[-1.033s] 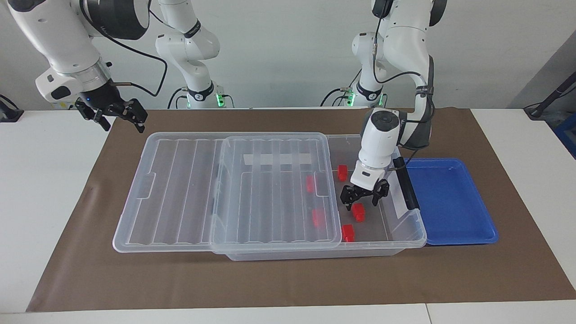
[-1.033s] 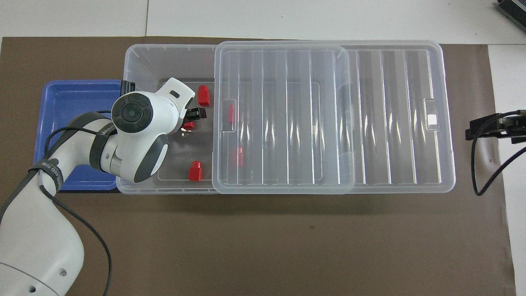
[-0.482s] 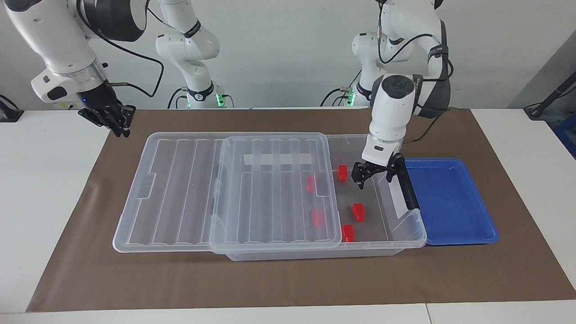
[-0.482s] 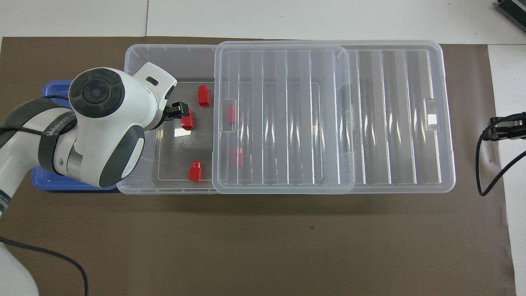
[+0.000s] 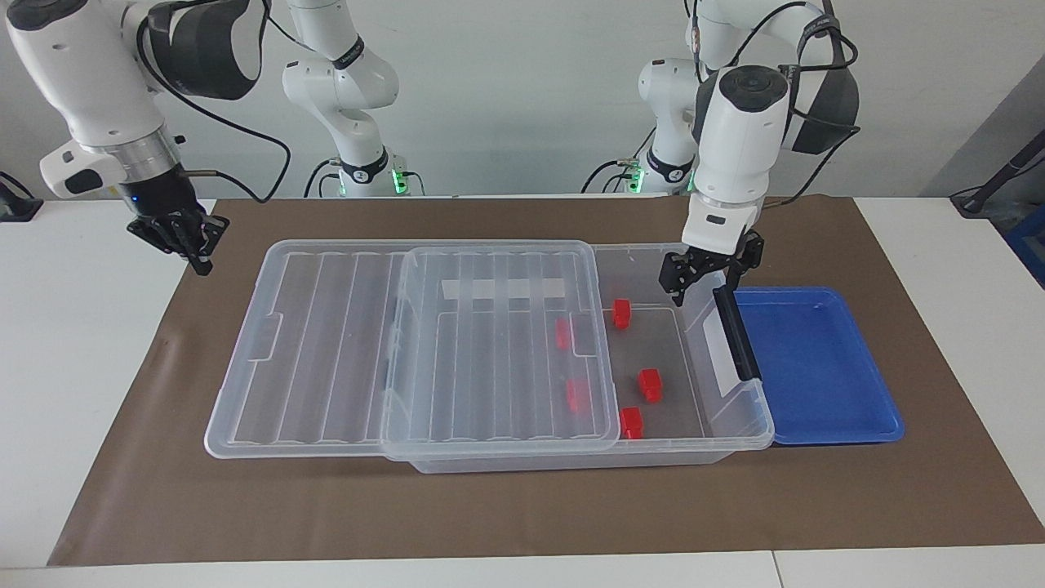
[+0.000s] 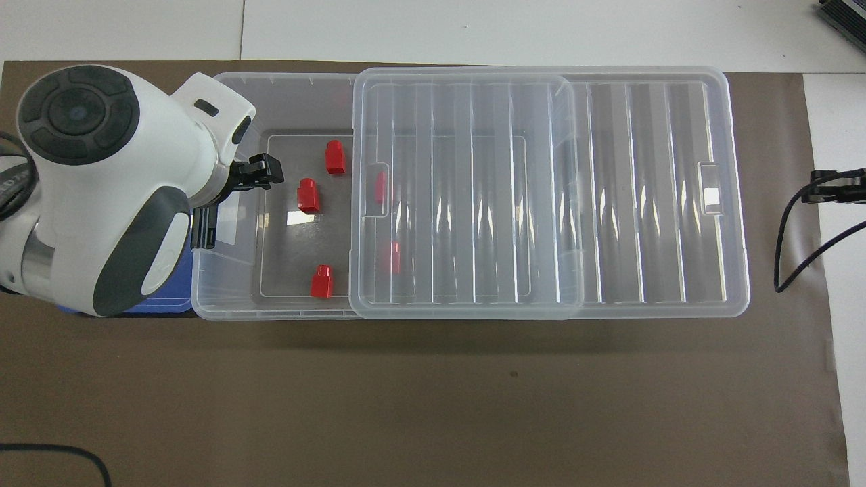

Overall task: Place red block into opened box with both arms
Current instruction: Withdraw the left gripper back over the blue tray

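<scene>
The clear box (image 5: 729, 439) (image 6: 233, 306) lies along the mat with its ribbed lid (image 5: 326, 343) (image 6: 643, 189) slid toward the right arm's end, so the left arm's end is uncovered. Three red blocks (image 5: 650, 385) (image 6: 308, 195) rest on the uncovered floor, and two more show through the lid. My left gripper (image 5: 702, 278) (image 6: 260, 170) hangs open and empty over the box's end wall, above the black clip handle (image 5: 737, 333). My right gripper (image 5: 198, 257) (image 6: 833, 187) is shut and empty, pointing down over the mat's edge, clear of the lid.
A shallow blue tray (image 5: 816, 367) (image 6: 155, 302) sits against the box at the left arm's end of the table, mostly covered by the left arm in the overhead view. A brown mat (image 5: 522, 506) lies under everything.
My left gripper has risen from the red block on the box floor and drawn back over the box's end wall. My right gripper has shut and turned to point downward.
</scene>
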